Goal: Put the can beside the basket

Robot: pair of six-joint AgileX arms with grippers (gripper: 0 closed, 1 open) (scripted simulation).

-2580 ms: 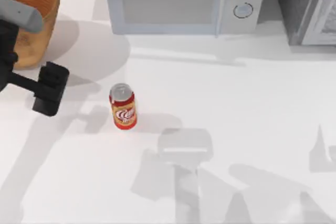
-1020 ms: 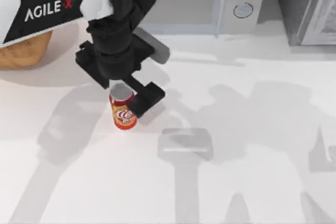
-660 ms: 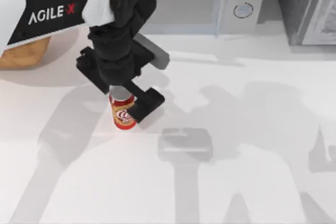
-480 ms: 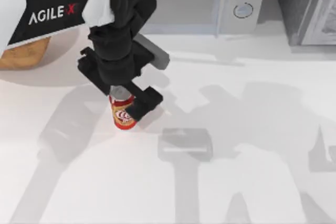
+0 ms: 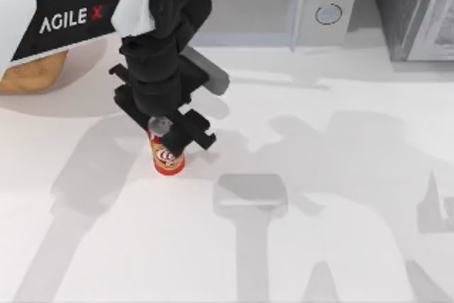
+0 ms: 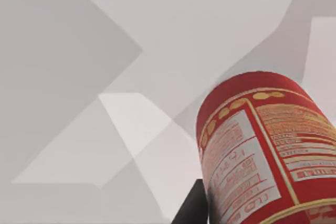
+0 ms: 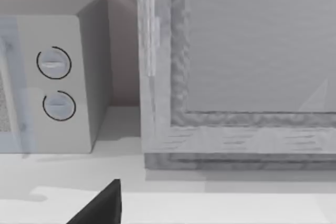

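The can (image 5: 169, 159), red and orange-yellow with a silver top, stands upright on the white table, left of centre. My left gripper (image 5: 172, 135) comes down over its top, with the black fingers pressed against its upper sides, shut on the can. The left wrist view has the can (image 6: 262, 156) very close, with one dark finger (image 6: 193, 208) against its side. The basket (image 5: 30, 76) sits at the far left of the table, mostly hidden under my left arm and well apart from the can. A dark part of my right gripper (image 7: 100, 208) shows facing the appliances at the back right.
A pale microwave (image 5: 248, 5) stands at the back centre, and a grey cabinet (image 5: 418, 12) at the back right. In the right wrist view the microwave (image 7: 52, 77) and the cabinet (image 7: 236, 51) stand side by side. Bare white table lies between the can and the basket.
My left arm swung in from the left over the can and came down on it. In the last half second its fingers drew in against the can. The can has stayed put.
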